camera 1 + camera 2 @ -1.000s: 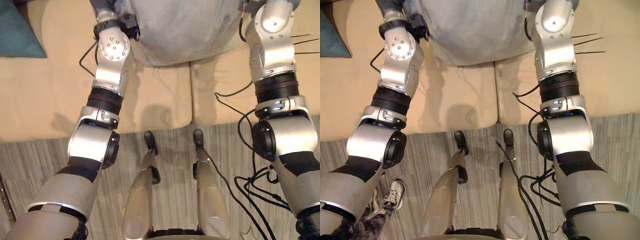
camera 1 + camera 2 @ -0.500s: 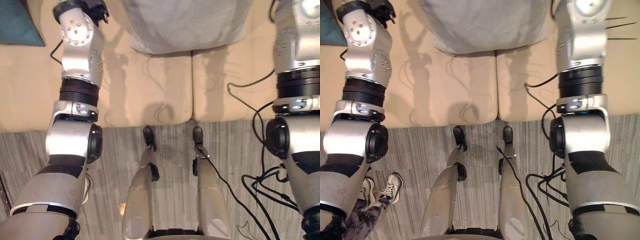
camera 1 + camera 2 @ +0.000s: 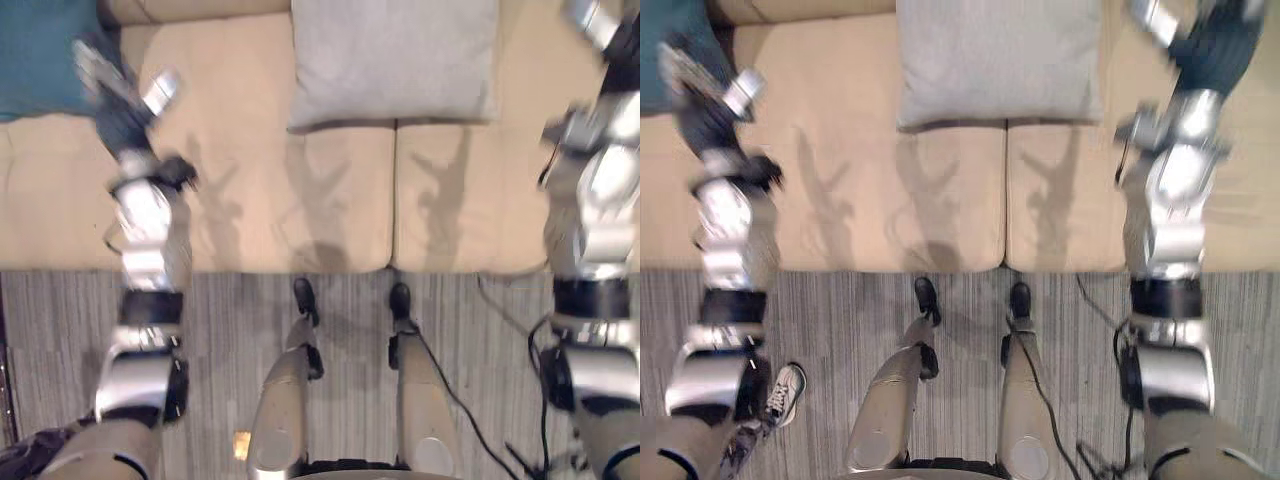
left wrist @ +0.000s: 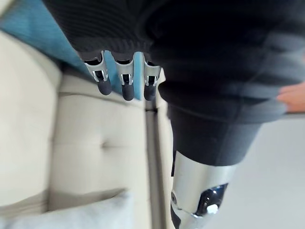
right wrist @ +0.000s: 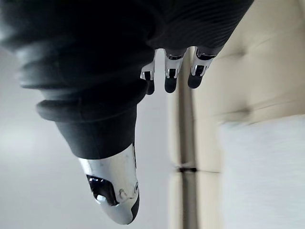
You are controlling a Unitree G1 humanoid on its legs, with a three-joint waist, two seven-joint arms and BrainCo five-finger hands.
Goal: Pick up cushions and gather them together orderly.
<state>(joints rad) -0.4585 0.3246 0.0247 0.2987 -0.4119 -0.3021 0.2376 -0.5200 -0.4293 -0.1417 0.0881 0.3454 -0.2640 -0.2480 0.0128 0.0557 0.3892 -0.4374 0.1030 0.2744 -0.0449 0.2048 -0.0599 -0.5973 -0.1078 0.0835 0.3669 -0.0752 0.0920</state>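
A grey cushion (image 3: pixel 393 55) leans against the back of the beige sofa, in the middle, with no hand on it. A teal cushion (image 3: pixel 45 55) lies at the sofa's far left. My left hand (image 3: pixel 115 105) hovers over the seat just right of the teal cushion, open and empty. Its straight fingers (image 4: pixel 125 86) show in the left wrist view, with the teal cushion (image 4: pixel 43 43) past them. To the right of the grey cushion (image 5: pixel 267 176) my right hand (image 3: pixel 1210 45) is raised, also open and empty, fingers (image 5: pixel 170 78) straight.
The beige sofa seat (image 3: pixel 250 200) has a seam running down its middle. A striped grey carpet (image 3: pixel 480 330) lies in front of the sofa. A person's shoe (image 3: pixel 787 385) and patterned trouser leg stand on the carpet at my lower left.
Both hands have come off the grey cushion and swung outwards, left and right, fingers now straight. The cushion rests on the sofa. The camera has shifted.
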